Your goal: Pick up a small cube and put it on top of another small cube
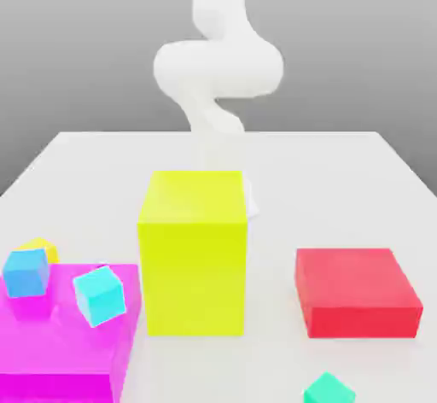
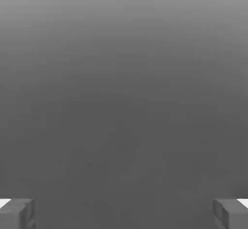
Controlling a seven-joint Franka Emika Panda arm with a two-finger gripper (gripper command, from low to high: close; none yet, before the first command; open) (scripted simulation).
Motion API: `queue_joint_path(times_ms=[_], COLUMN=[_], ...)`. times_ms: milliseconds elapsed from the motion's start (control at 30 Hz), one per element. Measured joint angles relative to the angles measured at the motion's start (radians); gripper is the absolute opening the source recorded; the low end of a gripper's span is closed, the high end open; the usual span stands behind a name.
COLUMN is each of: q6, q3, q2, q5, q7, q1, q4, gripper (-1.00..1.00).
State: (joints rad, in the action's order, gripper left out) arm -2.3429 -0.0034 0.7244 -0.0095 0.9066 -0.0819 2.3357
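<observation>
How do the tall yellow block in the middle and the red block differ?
The tall yellow block stands upright, taller than it is wide; the flat red block lies low, wider than it is tall. The yellow block stands mid-table, hiding the arm's lower part; the red block sits apart from it on the exterior view's right. Both are plain, solid-coloured boxes resting directly on the white table.

The exterior view looks down at an angle across the white table (image 1: 358,171) toward the arm (image 1: 218,68) at twelve o'clock, while the hand view faces blank grey past its fingertips (image 2: 17,213).
</observation>
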Motion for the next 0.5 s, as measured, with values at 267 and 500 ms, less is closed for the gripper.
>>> queue_joint_path(times_ms=[267, 500], q6=[-0.139, -0.257], q3=[-0.028, -0.088], q2=[-0.245, -0.454], q5=[-0.032, -0.054], q7=[0.347, 0.639], q1=[-0.255, -0.445], q4=[0.116, 0.215], gripper=[0.00, 0.00])
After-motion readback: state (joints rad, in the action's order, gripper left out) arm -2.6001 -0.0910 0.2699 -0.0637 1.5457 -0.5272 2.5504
